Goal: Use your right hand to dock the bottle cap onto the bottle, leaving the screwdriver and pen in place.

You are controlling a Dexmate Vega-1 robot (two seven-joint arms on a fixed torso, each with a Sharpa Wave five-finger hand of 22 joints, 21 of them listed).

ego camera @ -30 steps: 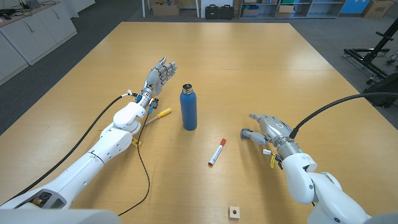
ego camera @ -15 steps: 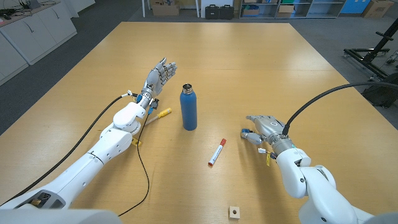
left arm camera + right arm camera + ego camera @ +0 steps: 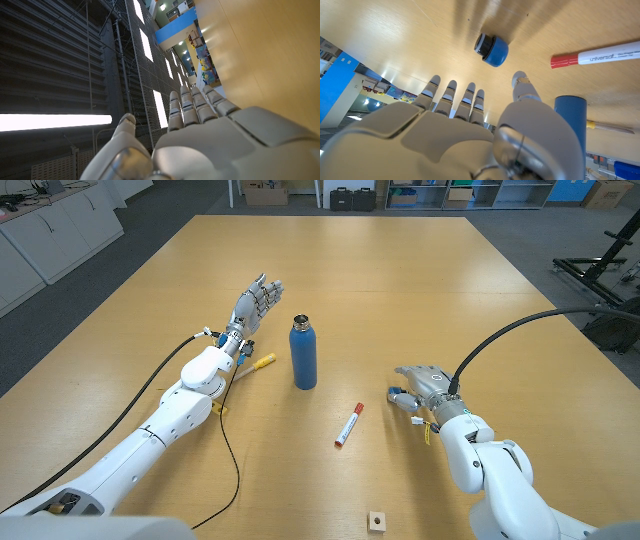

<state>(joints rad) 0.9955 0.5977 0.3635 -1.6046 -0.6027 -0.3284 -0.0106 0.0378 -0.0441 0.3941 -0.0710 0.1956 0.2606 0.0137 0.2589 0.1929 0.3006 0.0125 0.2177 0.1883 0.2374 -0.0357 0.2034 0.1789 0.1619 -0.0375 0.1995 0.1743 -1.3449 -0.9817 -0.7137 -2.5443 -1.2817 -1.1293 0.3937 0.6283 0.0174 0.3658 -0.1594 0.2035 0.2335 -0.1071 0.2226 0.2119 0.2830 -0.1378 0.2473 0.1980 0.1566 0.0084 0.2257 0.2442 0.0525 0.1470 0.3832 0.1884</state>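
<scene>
The blue bottle (image 3: 303, 356) stands upright mid-table with its mouth uncovered. Its blue cap (image 3: 398, 396) lies on its side on the table, just by the fingertips of my right hand (image 3: 426, 385). In the right wrist view the cap (image 3: 491, 49) sits a little beyond my right hand (image 3: 470, 132), whose fingers are spread and hold nothing. The red-capped pen (image 3: 348, 425) lies between bottle and cap. The yellow-handled screwdriver (image 3: 260, 363) lies left of the bottle, beside my left arm. My left hand (image 3: 256, 300) is raised with fingers straight and holds nothing.
A small wooden cube (image 3: 376, 521) sits near the table's front edge. A black cable trails along my left arm over the table. The right wrist view also takes in the pen (image 3: 600, 54) and the bottle (image 3: 570, 117).
My right hand and forearm have shifted slightly left toward the cap. The left arm, bottle, pen and screwdriver have stayed put.
</scene>
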